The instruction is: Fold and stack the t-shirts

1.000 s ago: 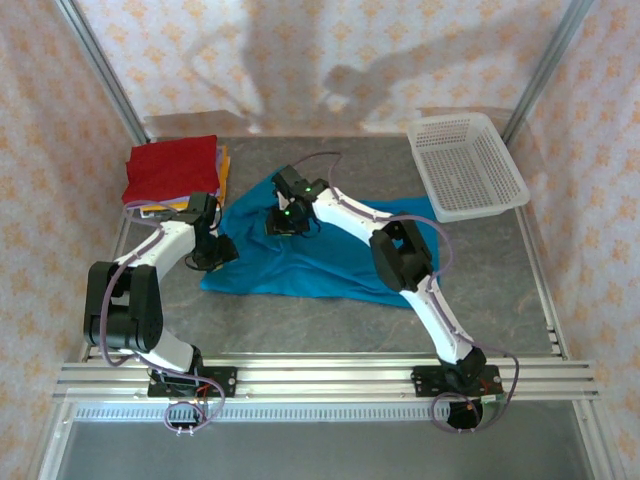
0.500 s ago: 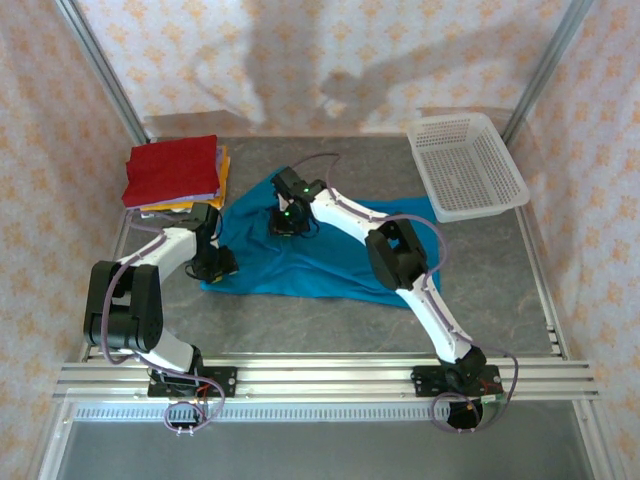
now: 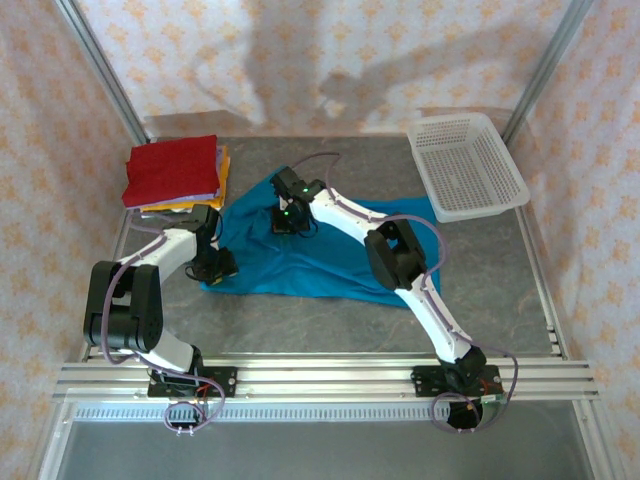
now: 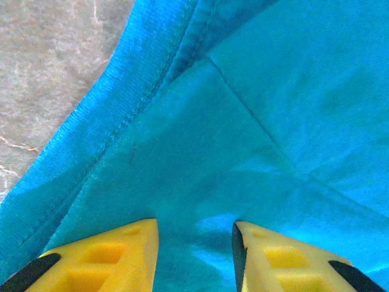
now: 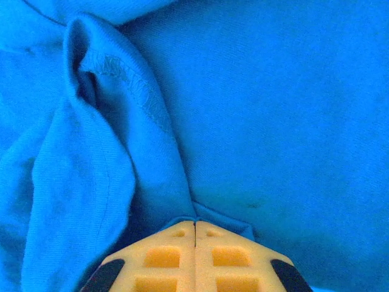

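Grey marbled table [image 3: 500, 290], teal t-shirt [image 3: 300, 272], floral walls [image 3: 380, 50]

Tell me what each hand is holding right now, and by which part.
The right hand is shut on a raised fold of the teal t-shirt. The left hand holds nothing; it stands open over the shirt's edge.

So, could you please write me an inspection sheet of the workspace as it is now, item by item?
Surface: grey marbled table.
Job's things: teal t-shirt spread out, wrinkled, not folded; folded stack at the far left, red t-shirt on top, orange edge under it.
Clutter: white perforated basket at the far right; nothing seen in it.
Grippers: left gripper open, low over the teal t-shirt near its hem; right gripper shut, pinching a fold of it.
Cables: purple cables loop along both arms; no snag seen.
Surroundings: patterned curtain, metal frame posts.
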### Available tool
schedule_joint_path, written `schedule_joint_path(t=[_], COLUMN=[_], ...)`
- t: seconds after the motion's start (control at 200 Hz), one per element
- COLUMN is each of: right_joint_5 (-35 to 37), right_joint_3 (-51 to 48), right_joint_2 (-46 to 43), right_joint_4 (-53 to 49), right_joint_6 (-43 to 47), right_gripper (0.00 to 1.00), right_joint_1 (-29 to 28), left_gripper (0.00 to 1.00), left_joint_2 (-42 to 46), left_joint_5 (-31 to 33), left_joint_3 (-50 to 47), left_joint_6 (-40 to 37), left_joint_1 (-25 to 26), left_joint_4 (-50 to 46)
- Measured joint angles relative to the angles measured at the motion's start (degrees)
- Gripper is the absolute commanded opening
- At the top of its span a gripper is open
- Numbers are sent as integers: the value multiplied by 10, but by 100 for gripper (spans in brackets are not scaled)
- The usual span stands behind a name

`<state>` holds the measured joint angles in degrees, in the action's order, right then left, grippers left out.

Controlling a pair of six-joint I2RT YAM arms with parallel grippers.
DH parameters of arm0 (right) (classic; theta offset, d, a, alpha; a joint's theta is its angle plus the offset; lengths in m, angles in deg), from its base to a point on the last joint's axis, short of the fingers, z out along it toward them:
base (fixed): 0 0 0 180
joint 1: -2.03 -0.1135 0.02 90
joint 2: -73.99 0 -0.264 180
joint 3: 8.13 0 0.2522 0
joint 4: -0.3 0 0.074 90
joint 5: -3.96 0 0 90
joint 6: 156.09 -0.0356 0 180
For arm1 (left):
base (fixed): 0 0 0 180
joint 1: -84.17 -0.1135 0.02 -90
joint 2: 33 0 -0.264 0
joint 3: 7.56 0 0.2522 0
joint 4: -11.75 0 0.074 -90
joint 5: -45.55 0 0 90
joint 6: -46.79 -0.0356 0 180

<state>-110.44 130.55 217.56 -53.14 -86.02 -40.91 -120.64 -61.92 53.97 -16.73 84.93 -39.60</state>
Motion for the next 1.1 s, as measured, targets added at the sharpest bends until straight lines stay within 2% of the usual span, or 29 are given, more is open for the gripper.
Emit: schedule_joint_path(t=[0.511, 0.671, 0.781, 1.101], right_joint_5=[28, 32, 32, 35], right_joint_3=[-163, -177, -149, -137], right_joint_2=[-139, -138, -119, -98], right_joint_4=[44, 53, 41, 18], right_joint_6=[-22, -28, -28, -51], right_gripper=[0, 0, 0, 0], right_joint_1=[14, 38, 52, 56], left_gripper=[38, 38, 38, 38], left_joint_2=[-38, -43, -43, -30], left_joint_5=[0, 0, 0, -3], left_joint_3=[19, 20, 21, 27], left_joint_6=[-13, -16, -15, -15], left_joint_1=[0, 0, 0, 16], left_joint_4=[-17, -18, -19, -27])
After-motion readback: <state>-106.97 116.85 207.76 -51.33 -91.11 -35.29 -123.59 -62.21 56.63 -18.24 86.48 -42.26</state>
